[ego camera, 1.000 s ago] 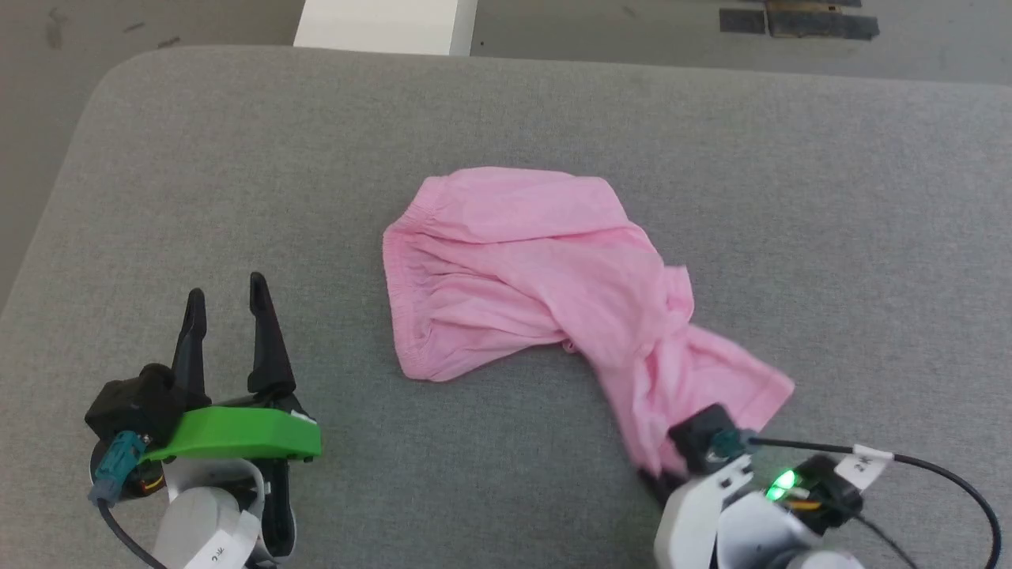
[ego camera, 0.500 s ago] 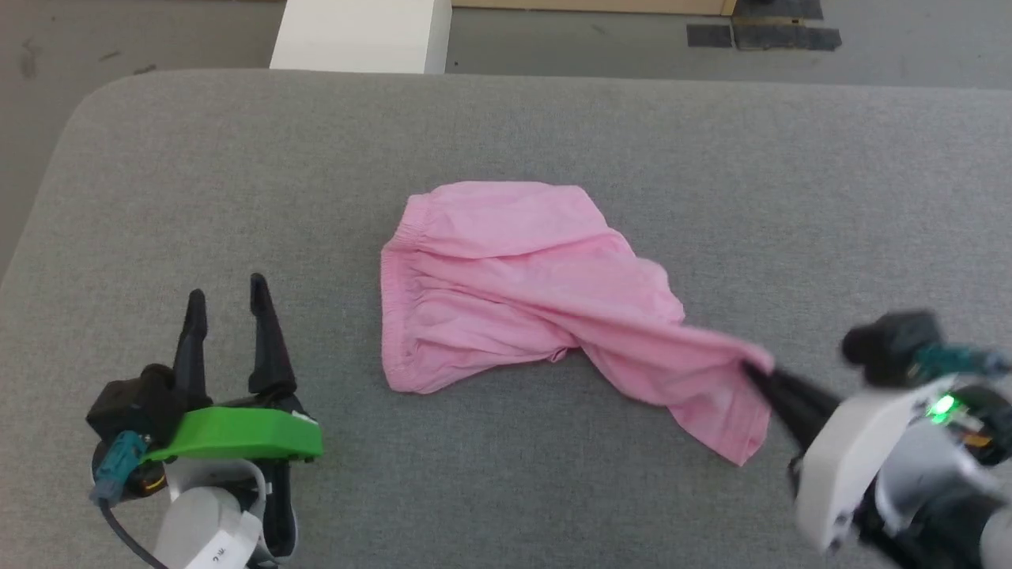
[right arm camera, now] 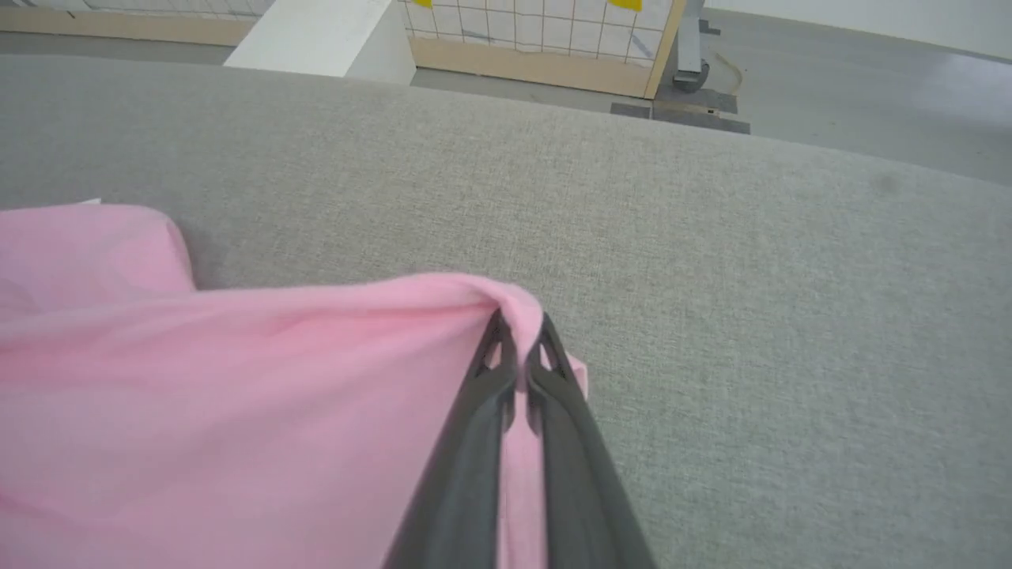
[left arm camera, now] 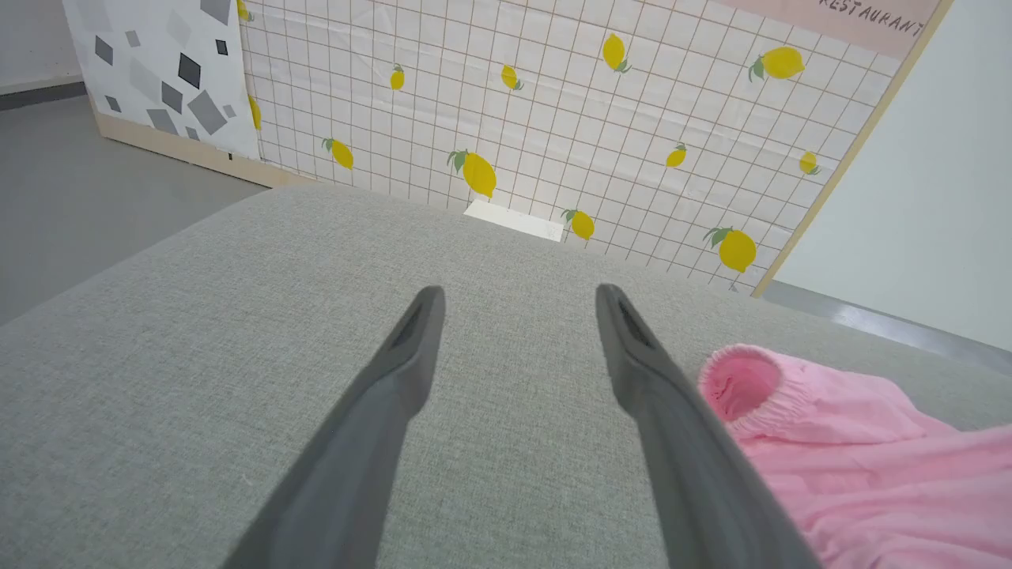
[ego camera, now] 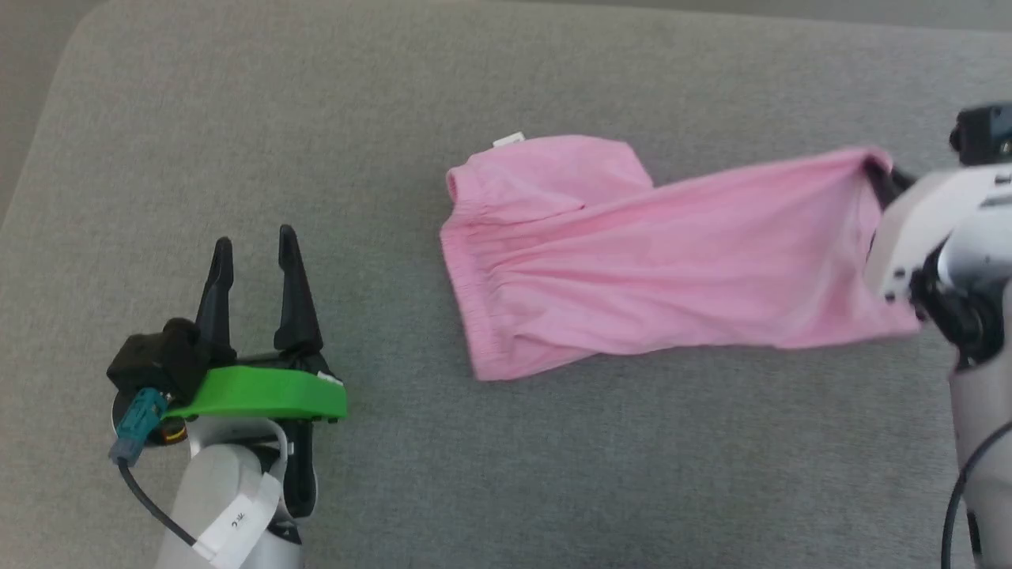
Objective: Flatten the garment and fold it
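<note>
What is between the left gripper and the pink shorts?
Only bare grey cushion lies between the open left gripper and the shorts, as the head view shows.

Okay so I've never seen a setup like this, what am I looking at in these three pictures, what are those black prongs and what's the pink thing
This is a two-armed robot working over a grey padded surface. The black prongs are its grippers, each with two long fingers.

One picture comes from a camera on the robot's head, looking down. The other two come from cameras on its wrists, each looking along that arm's own fingers.

The pink thing is the garment, a pair of light pink shorts with a gathered waistband and a small white tag.

The left gripper is open and holds nothing, off to the side of the shorts. The right gripper is shut on a pinch of the fabric at a leg end, with the shorts stretched out toward it.
</note>
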